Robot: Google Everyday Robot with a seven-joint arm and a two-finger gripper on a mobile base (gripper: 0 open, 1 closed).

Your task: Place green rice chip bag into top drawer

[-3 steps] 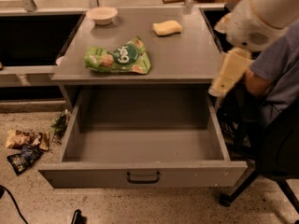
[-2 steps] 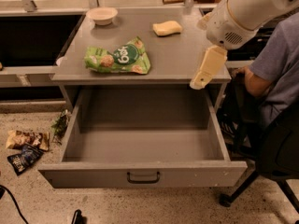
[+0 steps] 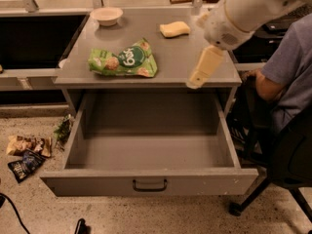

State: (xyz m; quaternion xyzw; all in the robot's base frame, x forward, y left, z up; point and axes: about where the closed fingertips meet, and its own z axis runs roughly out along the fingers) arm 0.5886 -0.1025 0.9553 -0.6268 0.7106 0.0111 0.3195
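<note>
Green rice chip bag [image 3: 124, 60]: flat on the bench [image 3: 187, 57], left of centre, logo side up, touching nothing else, well apart from the gripper.
Gripper [image 3: 199, 78]: hanging over the bench's right front edge, above the drawer's right rear corner, carrying nothing; spread fully open.
Top drawer [image 3: 97, 184]: pulled right out below the bench, dark handle [image 3: 149, 185] at the middle of its front panel.
Weight: probably very light, mostly air and crackers.
Stiffness: soft, crinkly film, likely to buckle and fold under a pinch rather than keep its shape.
Surface: glossy and probably slippery; a shallow pinch apt to slide off.
Fragility: crackers inside apt to crack under a hard squeeze, so a gentle close seems best.
Where to take hold: from above, across the narrower width near the dark green logo, or at the end nearest the gripper, pressing in slightly so the film gathers.
Risk: may skate along the smooth bench when pressed, and droop once lifted.
Nearby: yellow sponge [image 3: 174, 29] and bowl [image 3: 106, 15] at the back, well apart from the bag.
</note>
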